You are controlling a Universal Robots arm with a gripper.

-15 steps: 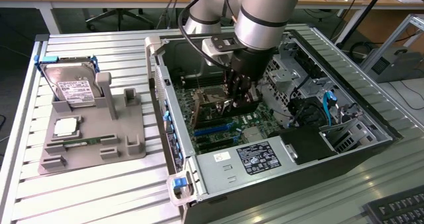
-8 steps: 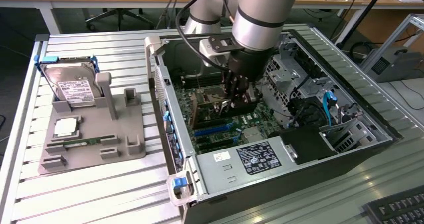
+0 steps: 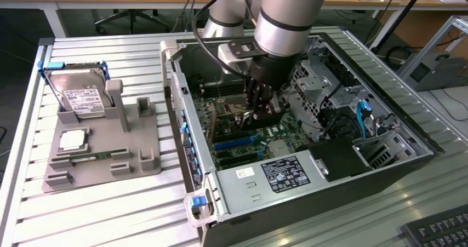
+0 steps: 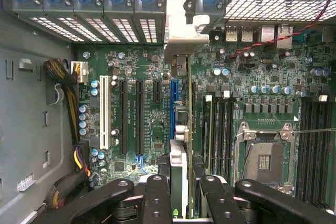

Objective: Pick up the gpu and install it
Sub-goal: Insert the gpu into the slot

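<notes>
- one robot arm, one gripper, reaching down inside one open PC case lying on its side on a slatted metal table
- one gpu, and it's seen edge-on in the wrist view: thin card standing on its edge over the motherboard, dark board edge with a silvery metal bracket at the end by the case's rear slot covers
- the claw is partway closed, fingers pinched on either side of the card's near end, so it has hold of the gpu
- the card sits right along the blue expansion slot; can't tell if it's actually seated in it or just above it
- slots beside it: one white, two long black ones plus a short black one, then the blue
- one bare CPU socket on the board
- outside the case, on the exterior view's left, one grey parts holder with one hard drive (white label, text too small to read), one CPU and one memory stick
- one power supply with a dark label and a small white sticker, writing not legible
- one keyboard corner at the exterior view's right
</notes>
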